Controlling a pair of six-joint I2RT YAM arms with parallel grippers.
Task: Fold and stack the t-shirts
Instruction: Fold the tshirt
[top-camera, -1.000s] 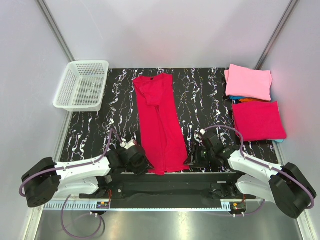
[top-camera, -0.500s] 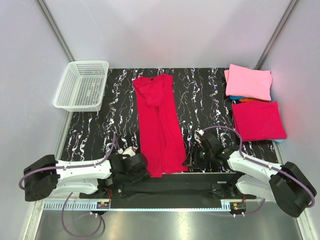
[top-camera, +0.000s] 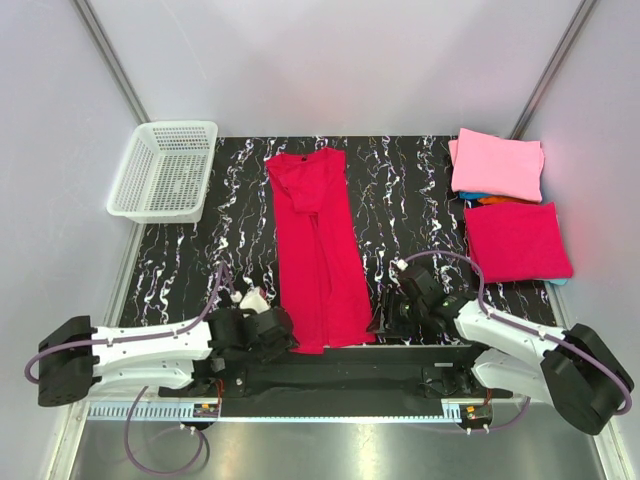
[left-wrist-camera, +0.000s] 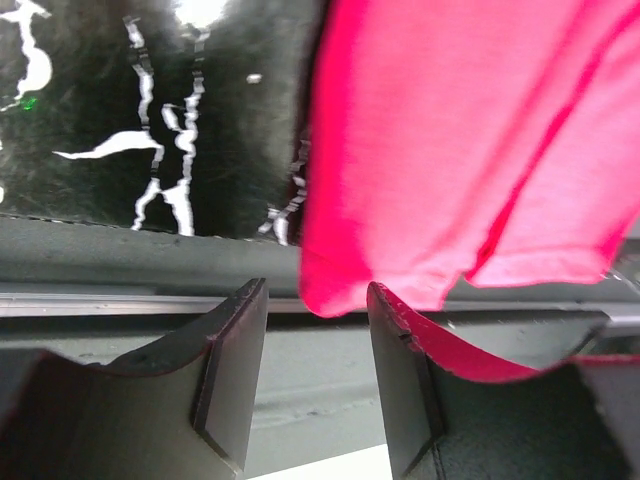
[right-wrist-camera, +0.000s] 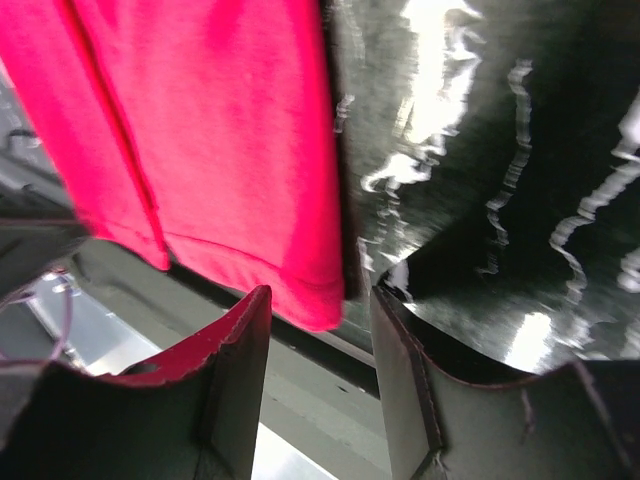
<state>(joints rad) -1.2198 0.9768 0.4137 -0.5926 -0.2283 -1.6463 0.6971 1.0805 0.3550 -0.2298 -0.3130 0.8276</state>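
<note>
Pale grey walls close in a black tabletop (top-camera: 400, 190) veined with white, seen from above with both arm bases at its near edge. Down the middle lies a crimson t-shirt (top-camera: 320, 250) folded lengthwise into a long strip, collar at the far end and hem reaching the near edge. The left arm (top-camera: 140, 350) and right arm (top-camera: 510, 340) lie low along that edge, angled inward to the hem's two corners. A white mesh basket (top-camera: 130, 180) sits at the far left corner, well apart from the shirt.

At the far right is a folded pink t-shirt (top-camera: 497, 163), with slivers of turquoise cloth (top-camera: 470, 196) and orange cloth (top-camera: 492, 200) showing at its near edge. Just nearer lies a second crimson t-shirt (top-camera: 515, 240), folded square.

The left hand (top-camera: 283, 335) is at the hem's left corner. In its wrist view the left hand (left-wrist-camera: 315, 300) is released, its dark fingers (left-wrist-camera: 230, 370) spread, and the corner of the shirt (left-wrist-camera: 470, 150) hangs just over the gap, past the tabletop's edge. The right hand (top-camera: 385, 318) is at the other corner. Its wrist view shows the right hand (right-wrist-camera: 315, 300) likewise released, fingers (right-wrist-camera: 400, 380) apart, with the shirt's (right-wrist-camera: 220, 130) hem corner dipping between the fingertips, not pinched.
</note>
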